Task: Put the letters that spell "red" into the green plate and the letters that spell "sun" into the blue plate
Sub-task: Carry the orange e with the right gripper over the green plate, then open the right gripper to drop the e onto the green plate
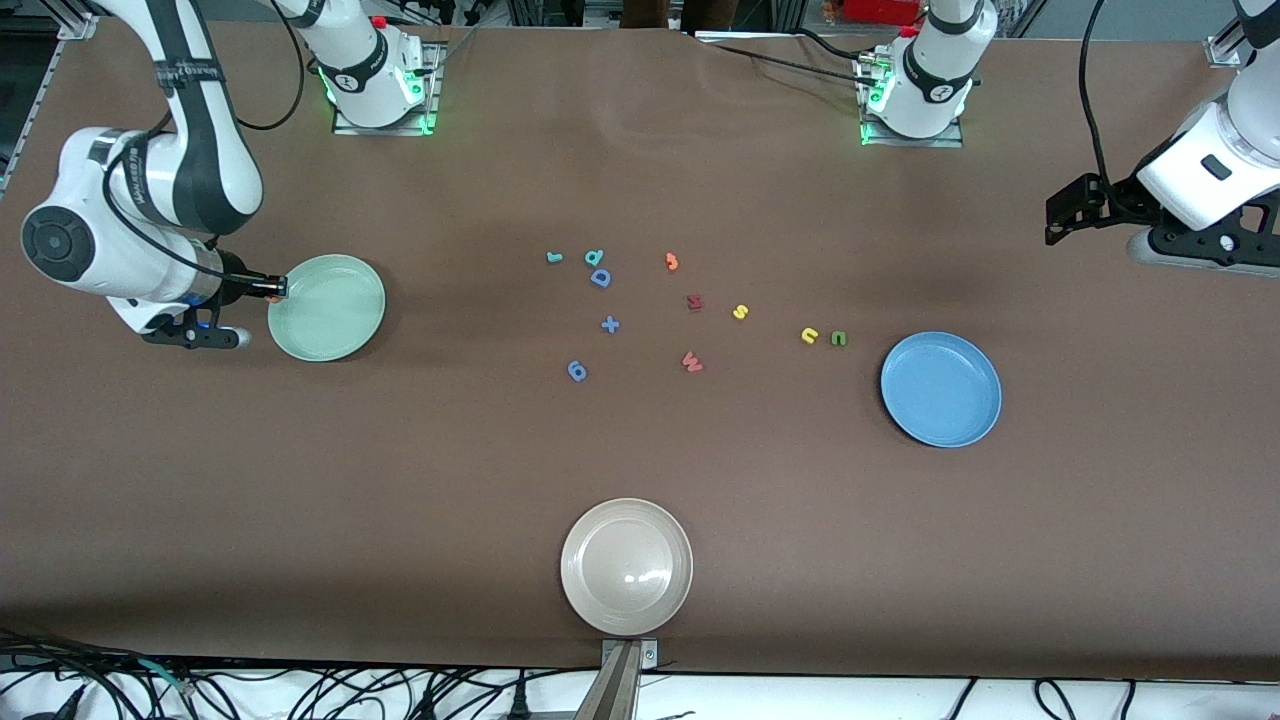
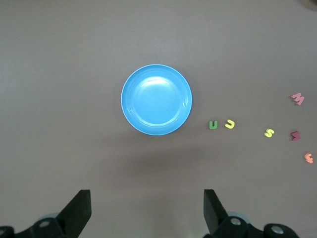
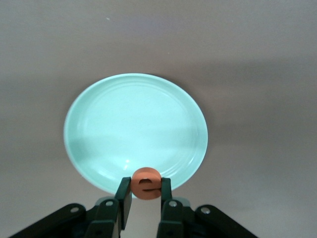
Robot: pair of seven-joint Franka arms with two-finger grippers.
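Landmark: green plate (image 1: 327,307), at the right arm's end of the tabletop (image 1: 640,470), empty so far.

Right pincer (image 3: 145,191) right at the plate's rim on the side toward the right arm's end; clamped on the orange "e" (image 3: 147,183), fingers narrowed to the letter's width. "e" over the rim's edge, not yet over the plate's middle. Coming move, by judgement: carry inward across the rim toward the plate's centre, then let go; plate lies straight ahead of the fingertips, so a short advance along the pincer's own pointing line should do.

Blue plate (image 1: 941,389) well apart from the green plate, toward the left arm's end, also empty. Left pincer (image 2: 147,210) spread wide, holding nothing, up above the tabletop near the blue plate; waiting.

Small things, all between the two plates and resting on the tabletop: teal "r" (image 1: 554,257) and teal "d" (image 1: 594,258) nearest the green plate; yellow "s" (image 1: 740,312), yellow "u" (image 1: 809,335) and green "n" (image 1: 838,339) nearer the blue plate.
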